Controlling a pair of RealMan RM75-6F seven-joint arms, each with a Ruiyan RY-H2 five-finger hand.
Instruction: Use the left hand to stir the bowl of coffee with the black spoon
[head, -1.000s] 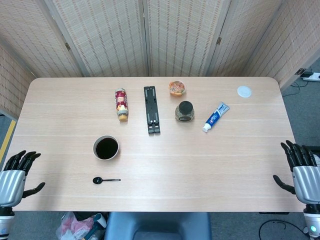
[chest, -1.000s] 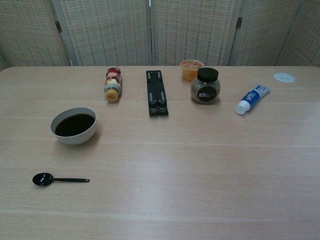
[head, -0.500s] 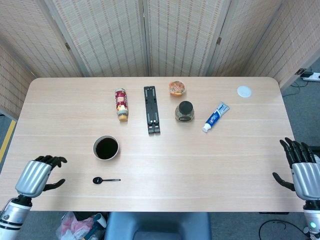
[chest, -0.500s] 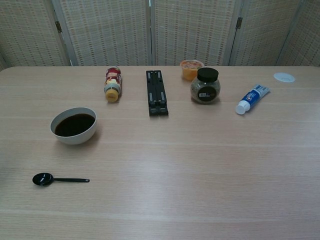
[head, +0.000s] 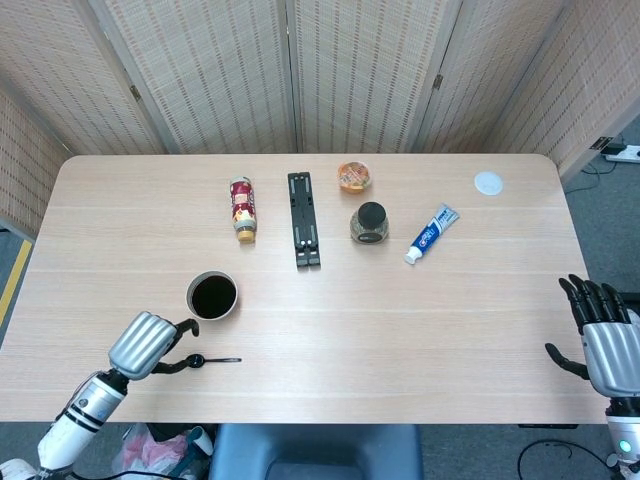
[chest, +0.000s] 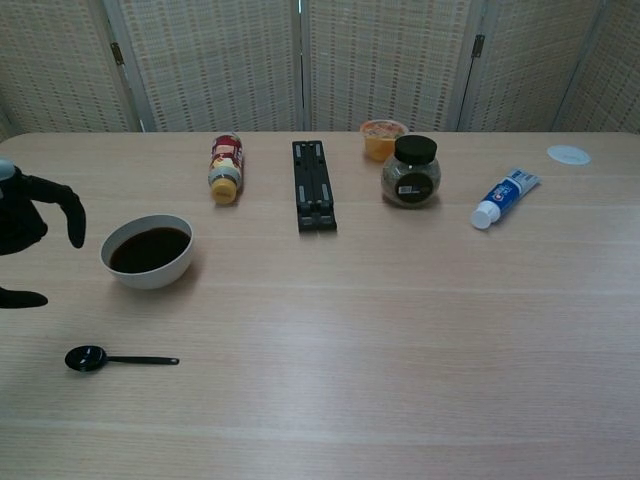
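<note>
While the left hand (head: 150, 343) hovers above the surface (head: 400, 320) with fingers curled downward and apart, holding nothing, the black spoon (chest: 115, 358) lies flat just beside it. The bowl of coffee (chest: 148, 250) stands near the spoon. The right hand (head: 605, 335) is spread and empty at the surface's edge.

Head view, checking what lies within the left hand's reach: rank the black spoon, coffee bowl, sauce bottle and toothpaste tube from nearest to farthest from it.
From the left hand:
1. Black spoon, just to its right.
2. Coffee bowl, just beyond the spoon, toward the table's middle.
3. Sauce bottle, lying farther back.
4. Toothpaste tube, far across on the right.
</note>
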